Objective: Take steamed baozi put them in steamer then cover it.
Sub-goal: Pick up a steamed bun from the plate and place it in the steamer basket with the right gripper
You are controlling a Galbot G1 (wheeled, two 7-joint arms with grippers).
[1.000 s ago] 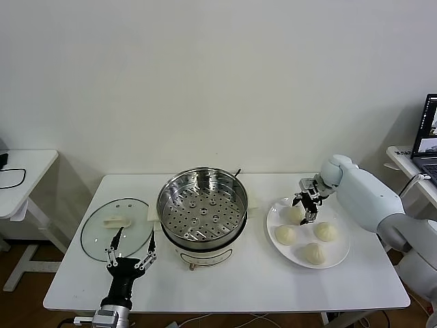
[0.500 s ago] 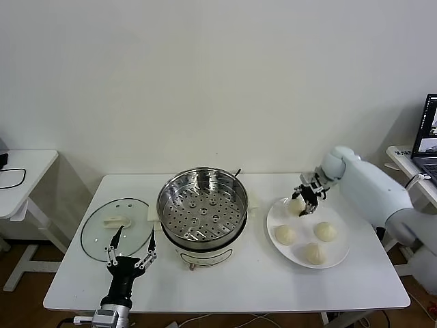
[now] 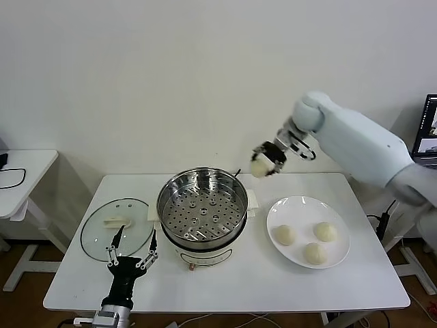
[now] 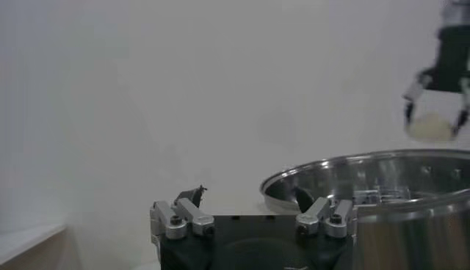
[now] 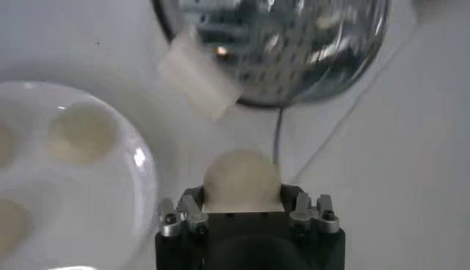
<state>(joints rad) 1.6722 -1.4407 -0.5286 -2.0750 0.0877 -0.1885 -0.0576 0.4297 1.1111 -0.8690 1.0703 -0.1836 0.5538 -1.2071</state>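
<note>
Nearest the robot, the left tool [image 3: 130, 261] is held well above the front edge of the white surface [image 3: 232, 283], its fingers spread wide and empty, just in front of the clear glass lid [image 3: 116, 227] that lies flat at the left. Right of the lid stands the steamer [image 3: 202, 207], its perforated tray bare, a white base under it. On the right side sits a white plate [image 3: 307, 231] carrying three steamed baozi [image 3: 315, 253], set well apart from one another. Farther back and about as high, the right tool [image 3: 268, 158] hovers in the air above the rear of the surface, between steamer and plate and just beyond the steamer's right rim, clenched around a fourth baozi [image 3: 259, 167]; the right wrist view shows that bun [image 5: 241, 180] seated between the fingers.
</note>
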